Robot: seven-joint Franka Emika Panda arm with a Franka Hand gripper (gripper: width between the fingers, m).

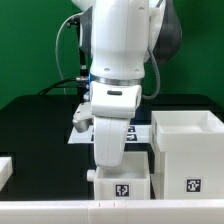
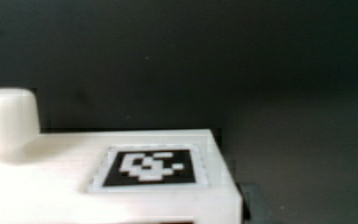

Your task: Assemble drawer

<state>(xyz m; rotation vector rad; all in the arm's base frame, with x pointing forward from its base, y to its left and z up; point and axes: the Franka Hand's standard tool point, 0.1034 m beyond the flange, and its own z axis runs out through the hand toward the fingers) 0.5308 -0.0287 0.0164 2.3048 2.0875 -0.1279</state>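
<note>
The drawer, a small white tray with a black-and-white tag on its front, sits at the table's front middle. My gripper is right down on its top edge at the exterior view's left; the arm and the part hide the fingers. In the wrist view the drawer's white tagged face fills the lower part, very close, with a rounded white lump beside it. No fingertip shows there, so I cannot tell whether the jaws are open or shut.
A larger, taller white tagged box stands just to the exterior view's right of the drawer. The marker board lies behind the arm. Another white part shows at the left edge. The table is black.
</note>
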